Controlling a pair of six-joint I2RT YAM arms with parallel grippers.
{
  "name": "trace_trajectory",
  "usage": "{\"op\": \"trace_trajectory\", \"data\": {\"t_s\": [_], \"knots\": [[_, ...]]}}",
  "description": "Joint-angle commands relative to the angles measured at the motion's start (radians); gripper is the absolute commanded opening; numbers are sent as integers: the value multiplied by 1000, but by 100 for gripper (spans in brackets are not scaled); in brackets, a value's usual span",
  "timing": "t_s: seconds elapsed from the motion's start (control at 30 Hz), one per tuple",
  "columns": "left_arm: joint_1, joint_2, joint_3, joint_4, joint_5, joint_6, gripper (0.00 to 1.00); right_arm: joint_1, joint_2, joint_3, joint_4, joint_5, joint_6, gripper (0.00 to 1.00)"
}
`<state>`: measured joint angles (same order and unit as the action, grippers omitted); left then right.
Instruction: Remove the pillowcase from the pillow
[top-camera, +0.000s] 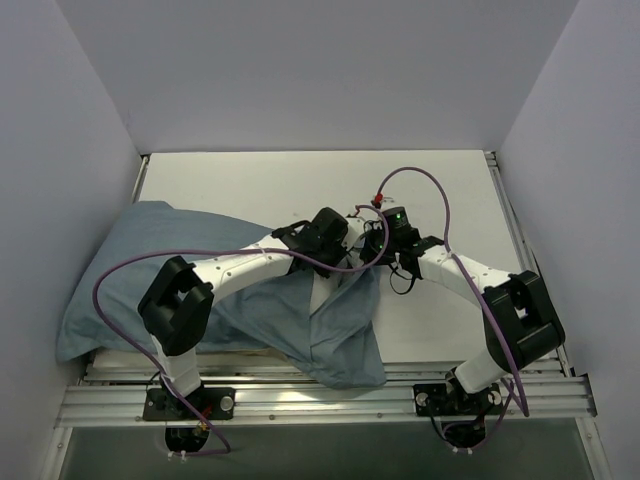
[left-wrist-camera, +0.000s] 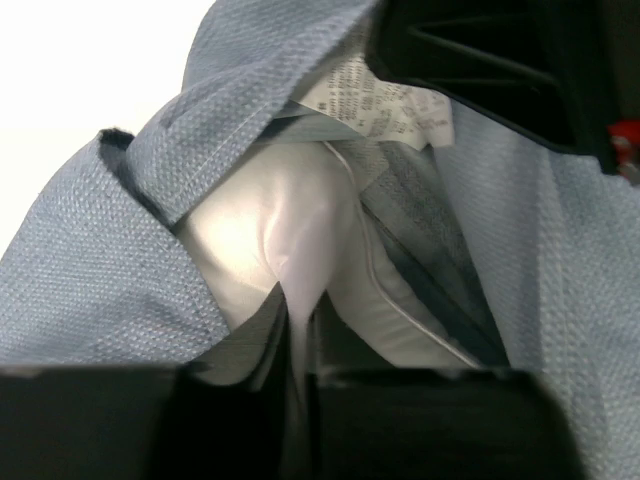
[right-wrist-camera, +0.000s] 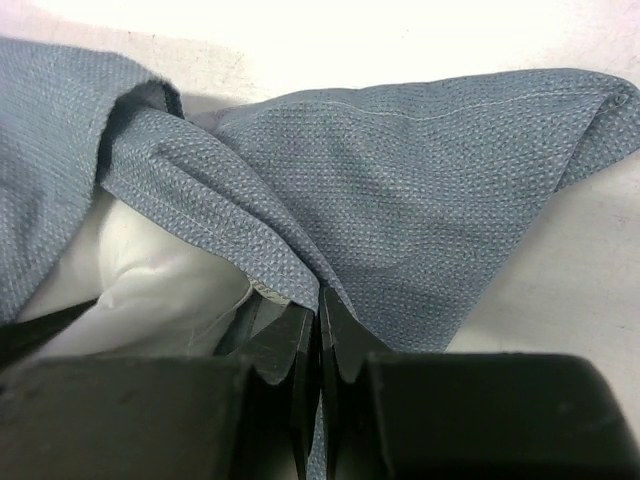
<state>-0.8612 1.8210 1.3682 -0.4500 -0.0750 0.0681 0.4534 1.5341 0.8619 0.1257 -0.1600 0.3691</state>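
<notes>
White table (top-camera: 300, 190); pillow (left-wrist-camera: 270, 230), pillowcase (top-camera: 150, 260), illegible tag (left-wrist-camera: 385, 100)

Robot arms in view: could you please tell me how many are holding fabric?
2. The left arm pinches the white pillow in its fingers; the right arm pinches the pillowcase edge.

At the left wrist, a white bulge of the pillow (left-wrist-camera: 270, 230) shows through the pillowcase (left-wrist-camera: 90, 270) opening. The tag (left-wrist-camera: 375, 100) print is too small to read. The left tool (left-wrist-camera: 297, 400) is a dark blur along the lower edge, and a black shape (left-wrist-camera: 500, 60) is cut off at top right. At the right wrist, a cloth fold vanishes between the pressed fingers of the right tool (right-wrist-camera: 320, 345). From above, the left arm (top-camera: 250, 268) covers the cloth's middle, and the desk (top-camera: 440, 200) is hidden beneath it.
</notes>
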Motion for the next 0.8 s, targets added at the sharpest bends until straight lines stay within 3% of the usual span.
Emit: {"op": "trace_trajectory", "data": {"t_s": [0.0,0.03,0.43,0.63,0.77], "knots": [[-2,-15,-26,-7,63,5,7,-1,-31,-1,26,43,5,0],[-2,-49,-32,6,67,10,3,-2,-32,-1,26,51,7,0],[-2,-382,-149,83,228,67,2,-61,3,43,-14,31,24,0],[1,-440,-164,30,345,116,2,-76,29,104,-63,-13,10,0],[5,-465,-164,82,371,96,2,-73,52,135,-81,-41,-2,0]]}}
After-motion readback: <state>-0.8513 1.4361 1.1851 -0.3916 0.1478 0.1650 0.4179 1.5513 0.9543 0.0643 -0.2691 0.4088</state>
